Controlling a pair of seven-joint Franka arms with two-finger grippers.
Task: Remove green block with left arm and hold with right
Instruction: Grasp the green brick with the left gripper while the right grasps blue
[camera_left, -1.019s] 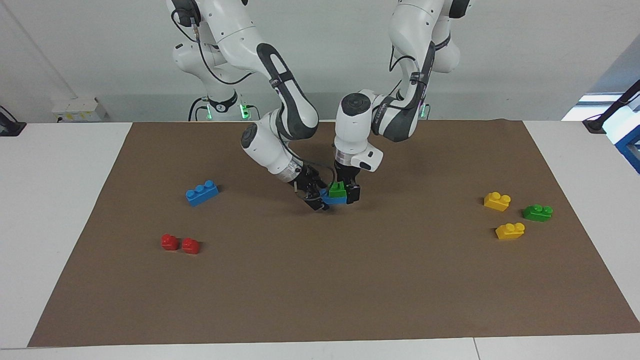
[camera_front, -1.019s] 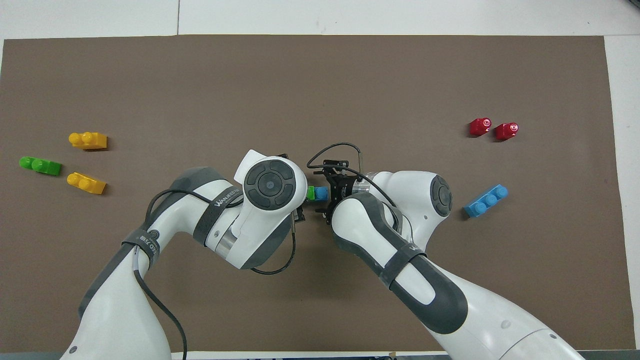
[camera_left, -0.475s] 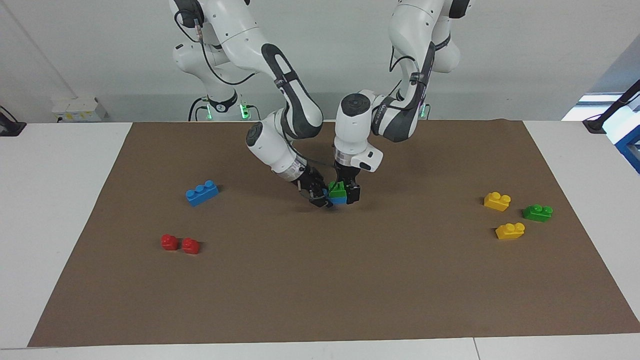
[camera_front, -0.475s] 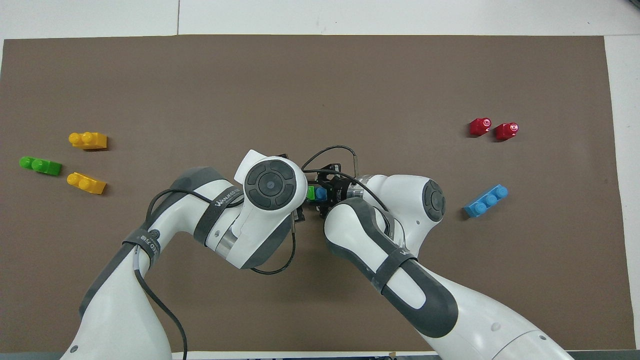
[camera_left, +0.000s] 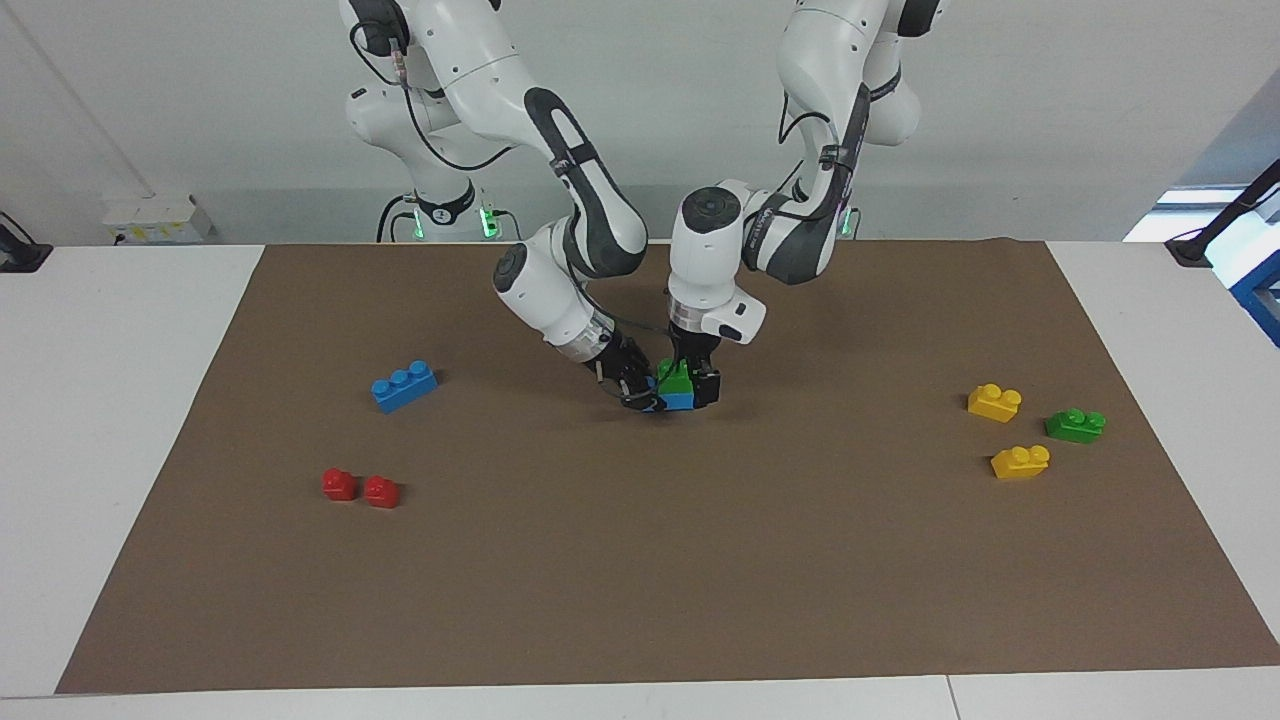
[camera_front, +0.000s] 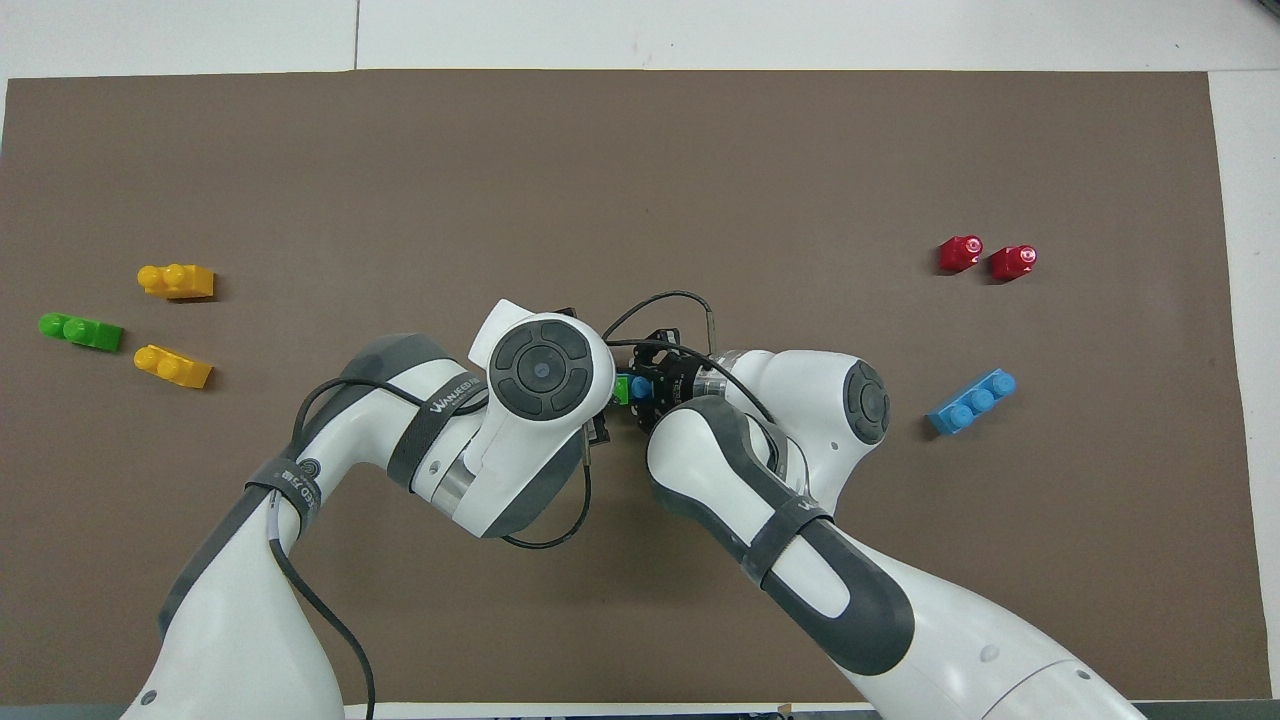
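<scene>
The green block (camera_left: 676, 378) sits pressed onto a short blue brick (camera_left: 682, 402) in the middle of the brown mat. My left gripper (camera_left: 689, 390) comes straight down over the stack, open, with a finger (camera_left: 708, 388) on either side of the green block. My right gripper (camera_left: 643, 398) reaches in low and slanted from the right arm's end and is shut on the end of the blue brick. In the overhead view only slivers of the green block (camera_front: 620, 388) and the blue brick (camera_front: 641, 384) show between the two wrists.
A longer blue brick (camera_left: 404, 385) and two red bricks (camera_left: 339, 484) lie toward the right arm's end. Two yellow bricks (camera_left: 994, 401) and a darker green brick (camera_left: 1075, 425) lie toward the left arm's end. The mat's edge (camera_left: 640, 680) is farthest from the robots.
My right gripper slid in toward the stack and closed on the blue brick's end. The left gripper and the green block stayed where they were.
</scene>
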